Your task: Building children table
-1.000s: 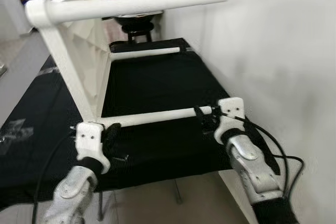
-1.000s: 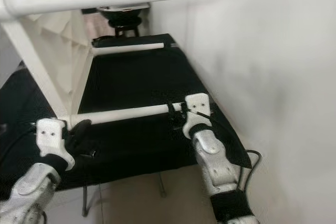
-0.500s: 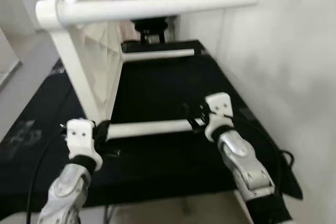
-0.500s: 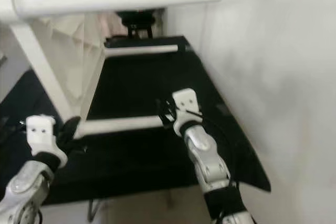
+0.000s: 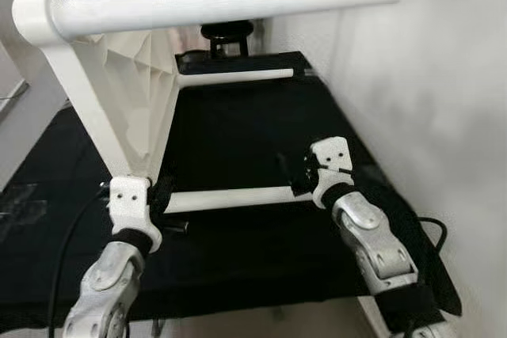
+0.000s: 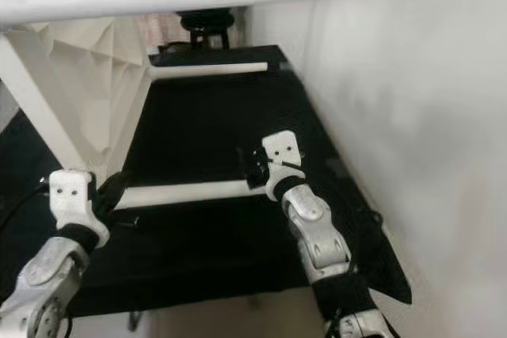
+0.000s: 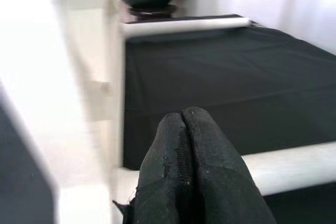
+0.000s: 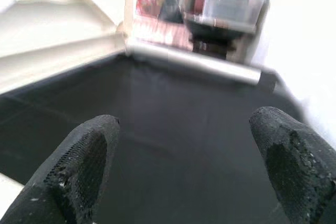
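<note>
**While the view swung, little moved at the near leg**

Because the whole scene slid sideways over the last second, you should read most of that shift as the head turning, not the parts moving. The white table (image 5: 127, 100) lay on its side on the black-covered bench (image 5: 238, 132), its top standing upright near the bench's left edge and its legs pointing across toward the wall (image 5: 444, 77).

The lowest near leg (image 5: 230, 198) ran along just inside the bench's front edge, as it had a second before. The left gripper (image 5: 162, 199) stayed at the corner where that leg meets the top. Its fingers (image 7: 194, 171) were pressed tightly together with nothing between them, resting just beside the leg.

The right gripper (image 5: 297, 180) stayed at the leg's free end. In its wrist view the fingers (image 8: 84, 161) were spread wide, with only black cloth between them, so it held nothing. Whether it had been clamped on the leg a second earlier, you could not tell.

The far lower leg (image 5: 238, 77) and the upper leg (image 5: 222, 7) looked seated too. You could judge this leg fitted, though how firmly it sat in its socket was not visible.
</note>
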Tool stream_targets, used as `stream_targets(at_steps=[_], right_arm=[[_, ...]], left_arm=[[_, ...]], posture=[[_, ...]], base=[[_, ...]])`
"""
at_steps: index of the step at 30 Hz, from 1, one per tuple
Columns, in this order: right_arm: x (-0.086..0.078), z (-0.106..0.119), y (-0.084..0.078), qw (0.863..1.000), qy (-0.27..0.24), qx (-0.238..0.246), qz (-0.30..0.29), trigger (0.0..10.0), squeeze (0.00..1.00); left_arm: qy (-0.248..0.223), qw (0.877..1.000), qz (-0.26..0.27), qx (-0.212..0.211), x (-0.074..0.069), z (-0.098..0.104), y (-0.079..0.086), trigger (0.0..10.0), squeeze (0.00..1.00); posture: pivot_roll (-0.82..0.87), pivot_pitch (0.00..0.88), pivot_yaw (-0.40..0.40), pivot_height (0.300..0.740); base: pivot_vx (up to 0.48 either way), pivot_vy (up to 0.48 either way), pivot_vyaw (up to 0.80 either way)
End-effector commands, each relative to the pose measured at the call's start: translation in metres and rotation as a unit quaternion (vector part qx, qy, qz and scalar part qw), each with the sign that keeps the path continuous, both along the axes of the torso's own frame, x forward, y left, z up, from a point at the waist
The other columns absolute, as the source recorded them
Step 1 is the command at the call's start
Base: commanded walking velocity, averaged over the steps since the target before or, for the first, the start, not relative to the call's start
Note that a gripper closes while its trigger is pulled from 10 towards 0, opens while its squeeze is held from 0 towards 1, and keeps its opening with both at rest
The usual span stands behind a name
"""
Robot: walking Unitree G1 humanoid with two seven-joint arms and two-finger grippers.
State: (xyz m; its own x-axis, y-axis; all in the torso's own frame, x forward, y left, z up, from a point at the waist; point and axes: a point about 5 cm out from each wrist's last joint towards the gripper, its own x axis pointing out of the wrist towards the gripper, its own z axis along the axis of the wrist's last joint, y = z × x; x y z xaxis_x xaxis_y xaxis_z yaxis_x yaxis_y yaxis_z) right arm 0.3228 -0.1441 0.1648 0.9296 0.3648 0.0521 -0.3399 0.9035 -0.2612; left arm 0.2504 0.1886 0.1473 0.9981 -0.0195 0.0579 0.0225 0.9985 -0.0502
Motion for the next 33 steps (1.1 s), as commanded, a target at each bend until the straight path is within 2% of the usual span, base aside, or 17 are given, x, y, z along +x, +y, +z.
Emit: stream_targets(at_steps=[1, 2, 3, 4, 5, 6, 7, 9, 10, 12, 13, 14, 15, 17, 24, 28, 33], right_arm=[[-0.002, 0.012, 0.004, 0.999, -0.036, -0.020, 0.018, 10.0, 0.00], [-0.001, 0.018, 0.001, 0.998, -0.050, -0.030, 0.014, 10.0, 0.00], [-0.001, 0.033, -0.005, 0.994, -0.089, -0.056, 0.001, 10.0, 0.00], [-0.001, 0.033, -0.005, 0.994, -0.089, -0.056, 0.001, 10.0, 0.00], [-0.001, 0.043, -0.009, 0.990, -0.116, -0.073, -0.008, 10.0, 0.00], [-0.003, 0.057, -0.012, 0.983, -0.155, -0.097, -0.017, 10.0, 0.00], [-0.008, 0.078, -0.014, 0.966, -0.215, -0.141, -0.022, 10.0, 0.00], [-0.008, 0.078, -0.014, 0.966, -0.215, -0.141, -0.022, 10.0, 0.00], [-0.012, 0.090, -0.014, 0.953, -0.252, -0.168, -0.023, 10.0, 0.00], [-0.023, 0.114, -0.012, 0.911, -0.332, -0.246, -0.020, 10.0, 0.00], [-0.023, 0.114, -0.012, 0.911, -0.332, -0.246, -0.020, 10.0, 0.00], [-0.027, 0.121, -0.010, 0.894, -0.357, -0.270, -0.017, 10.0, 0.00], [-0.027, 0.121, -0.010, 0.894, -0.357, -0.270, -0.017, 10.0, 0.00], [-0.032, 0.133, -0.005, 0.869, -0.393, -0.301, -0.011, 10.0, 0.00], [-0.031, 0.147, 0.005, 0.846, -0.420, -0.328, 0.005, 10.0, 0.00], [-0.024, 0.163, 0.018, 0.827, -0.440, -0.350, 0.036, 10.0, 0.00], [-0.017, 0.174, 0.029, 0.815, -0.444, -0.367, 0.058, 10.0, 0.00]], left_arm=[[0.008, 1.000, 0.011, -0.002, -0.001, -0.003, 0.006, 10.0, 0.00], [0.008, 1.000, 0.014, -0.002, 0.000, -0.003, 0.009, 10.0, 0.00], [0.007, 1.000, 0.020, -0.001, 0.002, -0.003, 0.014, 10.0, 0.00], [0.007, 1.000, 0.020, -0.001, 0.002, -0.003, 0.014, 10.0, 0.00], [0.006, 1.000, 0.025, -0.001, 0.003, -0.003, 0.017, 10.0, 0.00], [0.006, 1.000, 0.030, 0.001, 0.004, -0.003, 0.021, 10.0, 0.00], [0.006, 0.999, 0.037, -0.001, 0.006, -0.003, 0.027, 10.0, 0.00], [0.006, 0.999, 0.037, -0.001, 0.006, -0.003, 0.027, 10.0, 0.00], [0.006, 0.999, 0.042, -0.002, 0.007, -0.003, 0.030, 10.0, 0.00], [0.004, 0.999, 0.047, -0.003, 0.010, -0.001, 0.034, 10.0, 0.00], [0.004, 0.999, 0.047, -0.003, 0.010, -0.001, 0.034, 10.0, 0.00], [0.004, 0.999, 0.047, -0.001, 0.011, -0.001, 0.035, 10.0, 0.00], [0.004, 0.999, 0.047, -0.001, 0.011, -0.001, 0.035, 10.0, 0.00], [0.004, 0.999, 0.042, 0.001, 0.012, 0.000, 0.035, 10.0, 0.00], [0.001, 0.999, 0.038, -0.001, 0.014, 0.001, 0.035, 10.0, 0.00], [-0.002, 0.999, 0.040, -0.006, 0.016, 0.001, 0.035, 10.0, 0.00], [-0.004, 0.999, 0.043, -0.012, 0.017, 0.003, 0.036, 10.0, 0.00]], posture=[[0.00, 0.000, 0.018, 0.740], [0.00, 0.000, 0.018, 0.740], [0.00, 0.000, 0.018, 0.740], [0.00, 0.000, 0.018, 0.740], [0.00, 0.000, 0.018, 0.740], [0.00, 0.000, 0.018, 0.740], [-0.01, 0.000, 0.020, 0.740], [-0.01, 0.000, 0.020, 0.740], [-0.01, 0.000, 0.020, 0.740], [-0.01, 0.000, 0.021, 0.740], [-0.01, 0.000, 0.021, 0.740], [-0.02, 0.000, 0.026, 0.740], [-0.02, 0.000, 0.026, 0.740], [-0.02, 0.000, 0.029, 0.740], [-0.02, 0.000, 0.032, 0.740], [-0.02, 0.000, 0.026, 0.740], [-0.02, 0.000, 0.018, 0.740]], base=[[0.000, 0.000, 0.00], [0.000, 0.000, 0.00], [0.000, 0.000, 0.00], [0.000, 0.000, 0.00], [0.000, 0.000, 0.00], [0.000, 0.000, 0.00], [0.000, 0.000, 0.00], [0.000, 0.000, 0.00], [0.000, 0.000, 0.00], [0.000, 0.000, 0.00], [0.000, 0.000, 0.00], [0.000, 0.000, 0.00], [0.000, 0.000, 0.00], [0.000, 0.000, 0.00], [0.000, 0.000, 0.00], [0.000, 0.000, 0.00], [0.000, 0.000, 0.00]])
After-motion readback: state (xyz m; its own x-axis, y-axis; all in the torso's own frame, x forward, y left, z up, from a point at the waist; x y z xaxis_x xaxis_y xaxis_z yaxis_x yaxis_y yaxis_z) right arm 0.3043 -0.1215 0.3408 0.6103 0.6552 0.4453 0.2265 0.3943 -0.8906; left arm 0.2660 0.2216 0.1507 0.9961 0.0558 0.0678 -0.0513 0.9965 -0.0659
